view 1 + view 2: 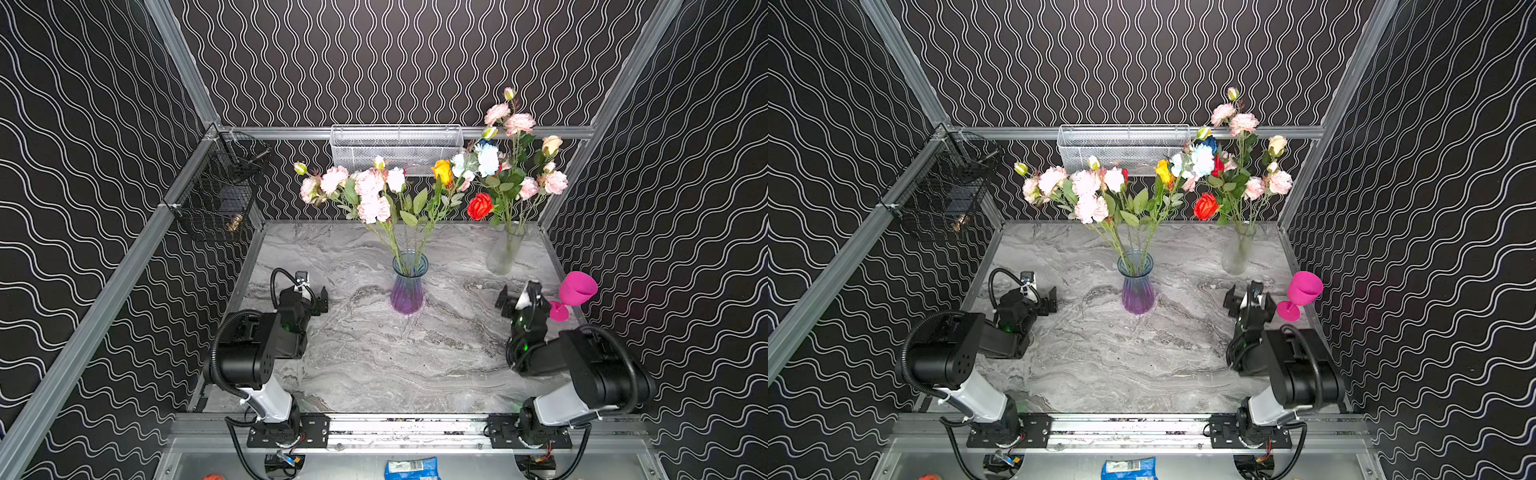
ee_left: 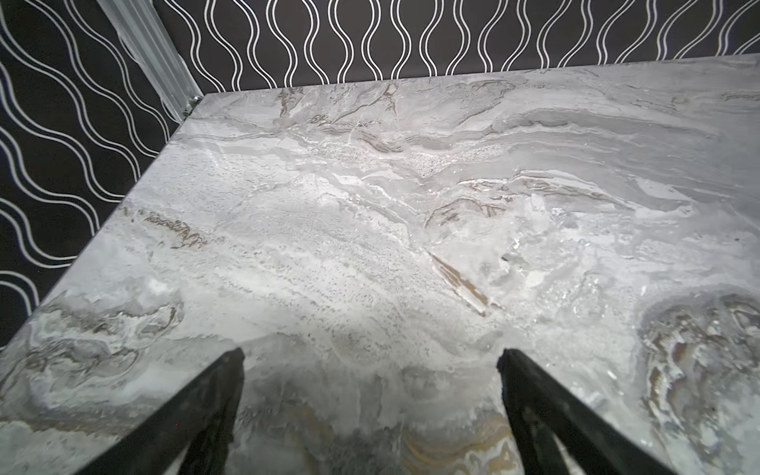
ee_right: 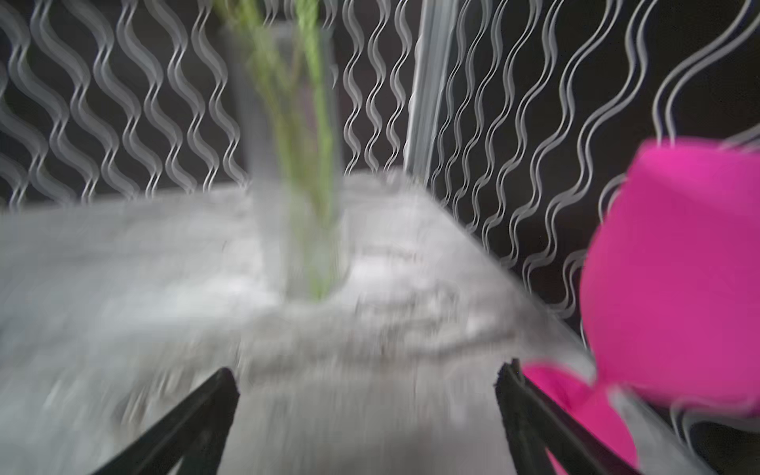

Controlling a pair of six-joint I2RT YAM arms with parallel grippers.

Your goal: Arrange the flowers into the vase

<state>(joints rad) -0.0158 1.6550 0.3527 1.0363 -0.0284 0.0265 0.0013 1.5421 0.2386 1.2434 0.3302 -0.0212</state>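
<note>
Several flowers [image 1: 374,208] stand in the tinted vase [image 1: 409,286], others in a clear vase [image 1: 505,253] behind-right of it, suggesting partial completion; left gripper [image 1: 324,300] and right gripper [image 1: 503,301] flank it, jaws apart, empty.

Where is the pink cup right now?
In both top views the pink cup is at the right edge of the table, just beside the right gripper and nearer the camera than the clear vase.
</note>
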